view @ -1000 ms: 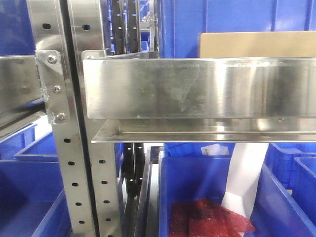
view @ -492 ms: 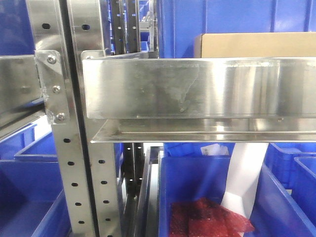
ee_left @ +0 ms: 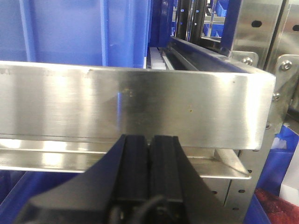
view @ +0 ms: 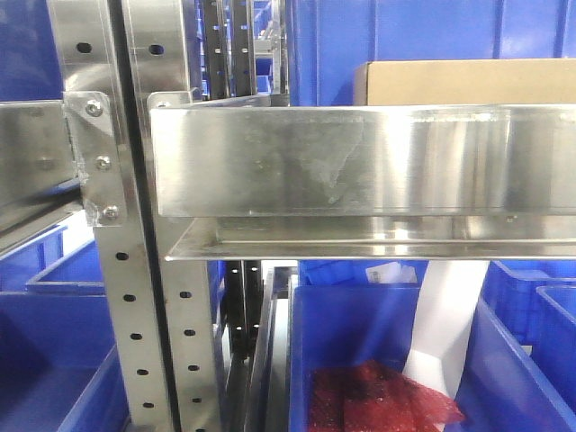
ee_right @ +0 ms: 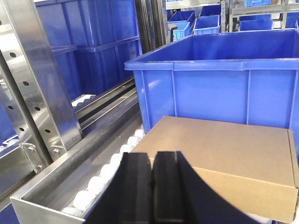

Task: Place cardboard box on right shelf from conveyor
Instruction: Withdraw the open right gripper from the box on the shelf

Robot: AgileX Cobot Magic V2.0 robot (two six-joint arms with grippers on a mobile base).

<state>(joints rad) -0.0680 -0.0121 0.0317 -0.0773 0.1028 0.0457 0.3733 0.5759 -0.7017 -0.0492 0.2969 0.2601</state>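
- box: plain tan
- shelf: scuffed silver steel
- bins: blue
- rollers: white
- uprights: perforated steel
- grippers: black

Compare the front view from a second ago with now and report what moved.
The cardboard box behind the right shelf lip moved slightly left in the front view; its left edge sits nearer the shelf's middle than a second ago. Most of that shift came in the first half second, and little since. The shelf, its perforated uprights and the blue bins below stayed as they were. No gripper shows in that view.
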